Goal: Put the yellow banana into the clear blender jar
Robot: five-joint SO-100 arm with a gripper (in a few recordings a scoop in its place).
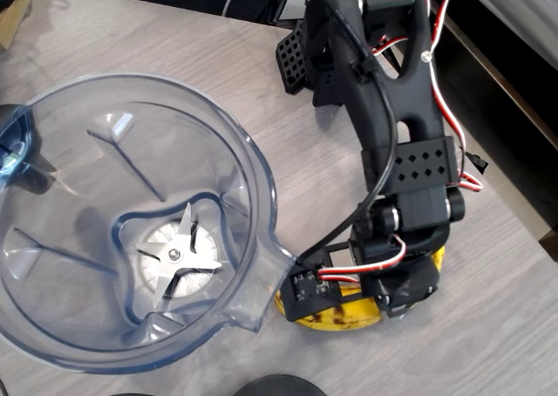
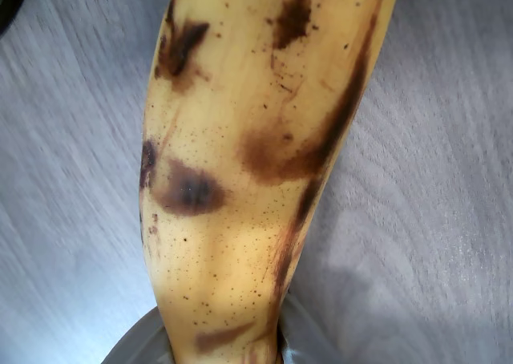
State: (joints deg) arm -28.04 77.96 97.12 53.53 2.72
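One clear blender jar [image 1: 78, 195] is seen at the left of the overhead view, standing on the grey wood-grain table [image 1: 514, 309], its silver blade [image 1: 179, 261] visible at the bottom and its pour spout turned to the right. Just beside that spout, the yellow banana [image 1: 336, 316] is found lying on the table, outside the jar, largely covered by the black arm [image 1: 392, 108] that reaches down over it from the upper right. The gripper [image 1: 397, 291] is placed directly above the banana; whether it is clenched around the fruit cannot be told. In the wrist view, the banana [image 2: 256, 179] is shown very close, spotted brown, against the table.
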